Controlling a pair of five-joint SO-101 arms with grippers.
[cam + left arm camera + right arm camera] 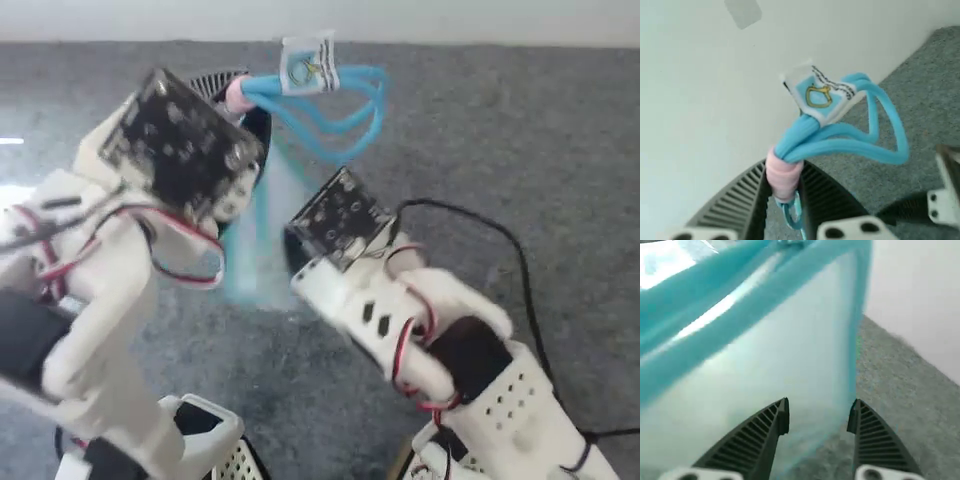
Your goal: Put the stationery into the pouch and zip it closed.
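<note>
The translucent blue pouch point(250, 250) hangs above the grey table, blurred in the high view. Its blue cord strap point(850, 145) carries a white tag point(817, 95) and a pink sleeve point(782, 175). My left gripper point(785, 182) is shut on that pink sleeve and holds the pouch up near the far edge of the table point(238, 95). My right gripper point(817, 415) is open just beside the pouch's side panel point(765, 355), with the pouch's lower corner reaching between its fingers. No loose stationery can be made out.
Grey carpet-like table surface point(520, 150) extends to the right and far side, ending at a white wall point(700, 100). A black cable point(500, 240) runs across the surface from the right arm.
</note>
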